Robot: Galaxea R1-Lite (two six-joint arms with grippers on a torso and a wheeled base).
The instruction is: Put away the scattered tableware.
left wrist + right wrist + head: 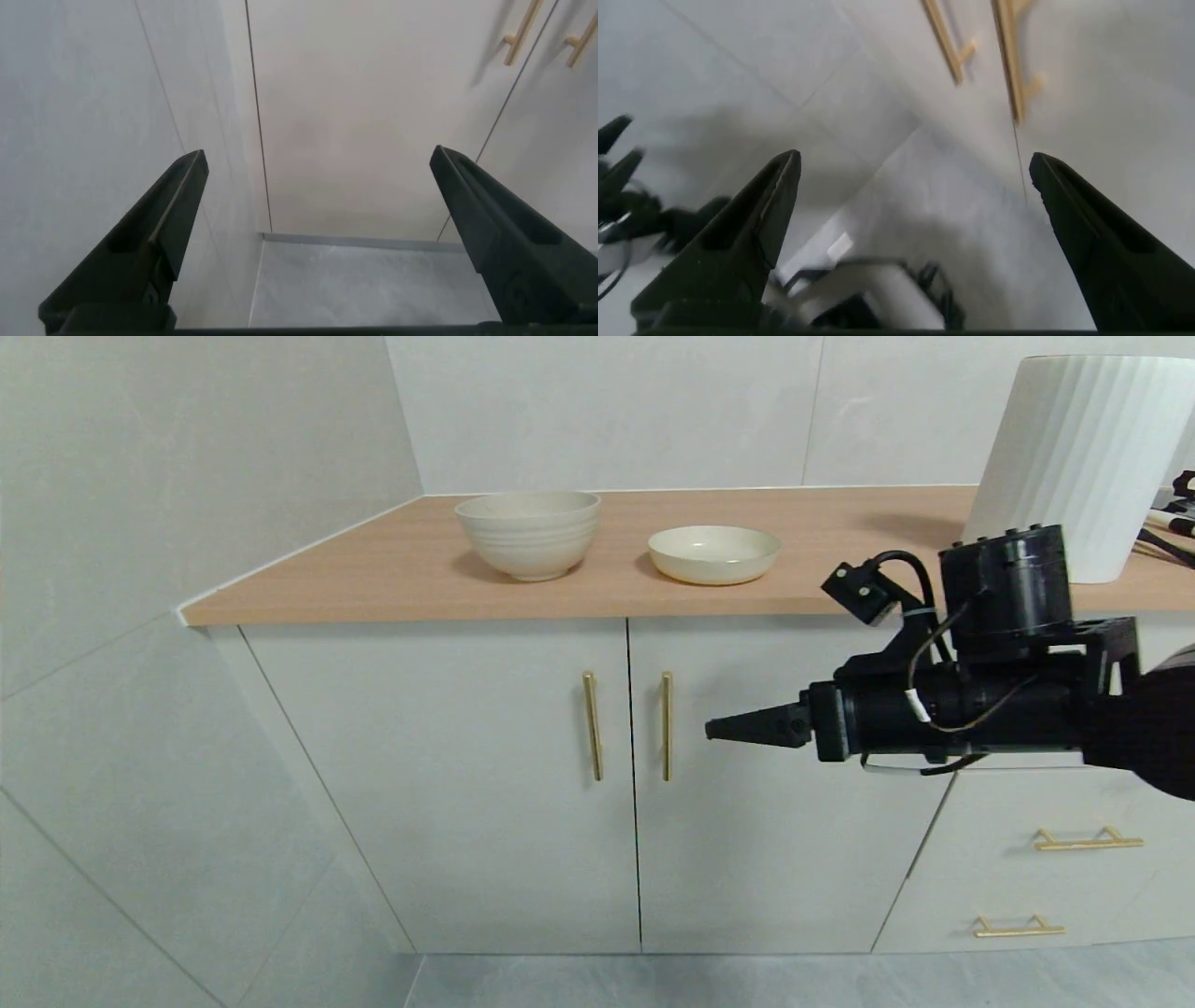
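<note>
**A:** Jaws first, quick?

**B:** Left jaws are spread wide with nothing between them. Past them I see the left cabinet door (374, 112) and the grey floor (355, 280). Right jaws are also wide apart, holding nothing. My right arm (971, 709) sits in front of the right cabinet door (775, 840), below the tabletop edge. Its tip points left, near the two gold handles (667, 725).

**A:** Tableware?

**B:** Both pieces are on the wooden tabletop (840, 541), above the jaws and untouched. Deep bowl (528, 534) on the left, shallow dish (714, 553) just right of it. They're apart and both upright.

**A:** Anything else?

**B:** White ribbed vase (1074, 457) at the tabletop's right end, and drawers (1027, 887) with gold pulls below it. Tiled wall (140, 616) on the left.
</note>
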